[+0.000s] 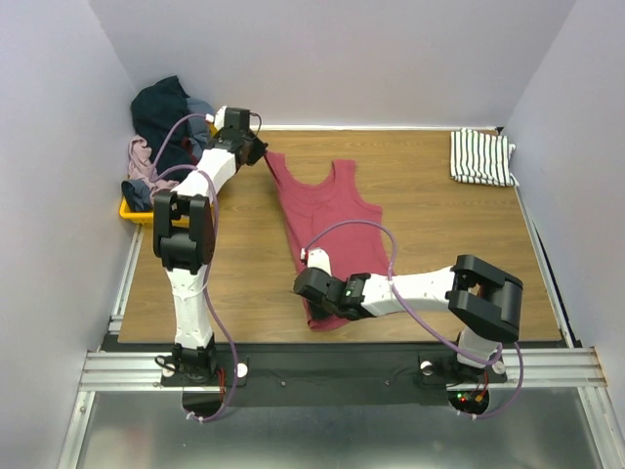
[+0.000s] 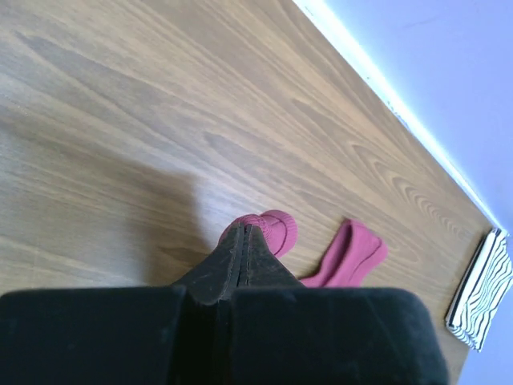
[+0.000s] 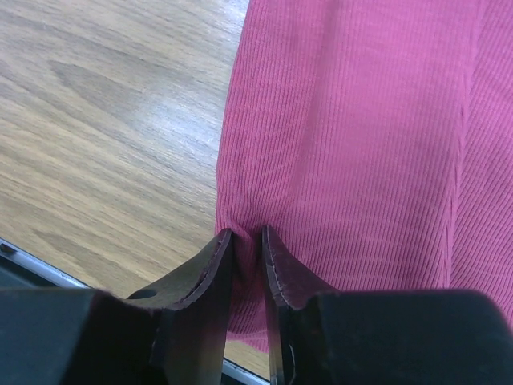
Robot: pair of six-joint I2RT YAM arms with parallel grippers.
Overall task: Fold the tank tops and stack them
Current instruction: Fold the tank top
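The dark red tank top (image 1: 327, 220) lies stretched out on the wooden table, straps at the far end, hem near the front. My left gripper (image 1: 260, 149) is shut on its far left strap (image 2: 272, 228); the other strap (image 2: 350, 255) lies loose beside it. My right gripper (image 1: 305, 285) is shut on a pinch of the red cloth (image 3: 353, 136) at the near left hem corner. The striped tank top (image 1: 480, 156) lies folded at the far right corner, and shows at the right edge of the left wrist view (image 2: 482, 301).
A yellow tray (image 1: 135, 210) holding a heap of dark and pink clothes (image 1: 166, 122) stands off the table's far left corner. Purple walls close in the back and sides. A metal rail (image 1: 342, 369) runs along the front edge.
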